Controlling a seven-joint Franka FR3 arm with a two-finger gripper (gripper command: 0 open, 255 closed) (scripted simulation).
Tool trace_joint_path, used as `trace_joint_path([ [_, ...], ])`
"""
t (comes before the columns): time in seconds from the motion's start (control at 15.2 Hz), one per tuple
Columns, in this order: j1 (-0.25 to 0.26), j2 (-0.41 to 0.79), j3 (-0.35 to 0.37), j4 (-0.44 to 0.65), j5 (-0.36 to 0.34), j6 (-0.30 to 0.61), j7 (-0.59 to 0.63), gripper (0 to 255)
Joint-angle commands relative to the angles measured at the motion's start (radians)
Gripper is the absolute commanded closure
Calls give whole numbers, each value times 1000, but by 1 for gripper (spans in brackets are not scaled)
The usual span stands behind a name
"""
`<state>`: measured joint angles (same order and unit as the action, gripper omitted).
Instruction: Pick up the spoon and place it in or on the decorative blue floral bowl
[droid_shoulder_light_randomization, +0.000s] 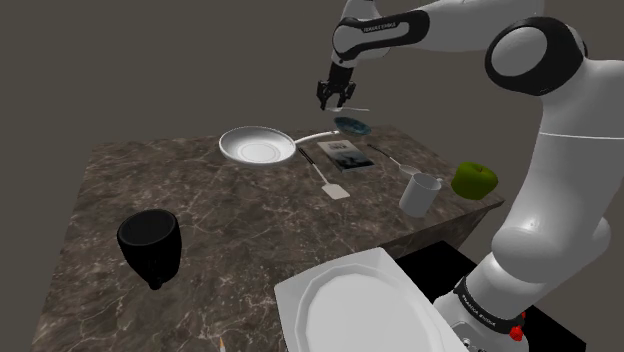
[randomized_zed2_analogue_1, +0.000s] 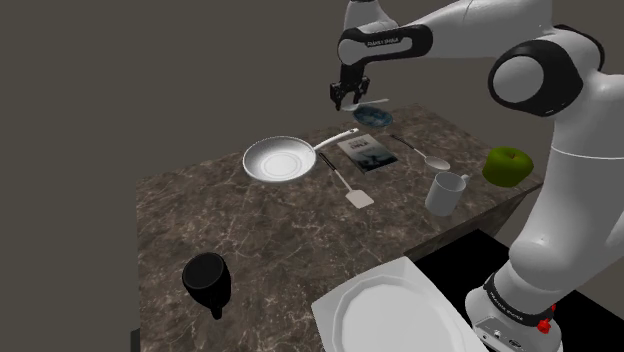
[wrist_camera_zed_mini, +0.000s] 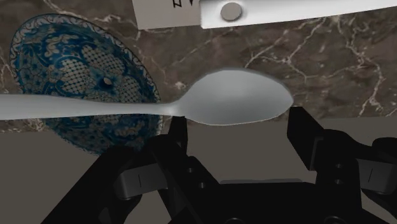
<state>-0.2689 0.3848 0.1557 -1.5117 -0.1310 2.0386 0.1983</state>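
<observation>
Jaws clamped on the spoon (wrist_camera_zed_mini: 235, 105) by its scoop end, handle jutting sideways, all held aloft. Beneath the handle sits the blue floral bowl (wrist_camera_zed_mini: 76, 70) on the worktop (wrist_camera_zed_mini: 331, 70); best bet, I'd say: shift across until the spoon is centred over it, sink low, then open gently so nothing bounces out.

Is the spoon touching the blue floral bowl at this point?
Apart. In the shoulder view the gripper holds the spoon in the air, and a visible gap separates it from the blue floral bowl on the table below.
</observation>
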Motion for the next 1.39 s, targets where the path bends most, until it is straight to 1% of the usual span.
trace_joint_path([
  [0.0,-25,36,-10,61,6,-22,-43,255],
  [0.2,-59,103,-23,165,14,-57,-100,255],
  [0.26,-74,138,-29,222,17,-77,-125,255],
  [0.86,-77,154,-32,126,11,35,-117,255],
  [1.25,-77,175,-34,78,6,103,-111,255],
  [1.32,-77,175,-34,78,6,103,-111,255],
])
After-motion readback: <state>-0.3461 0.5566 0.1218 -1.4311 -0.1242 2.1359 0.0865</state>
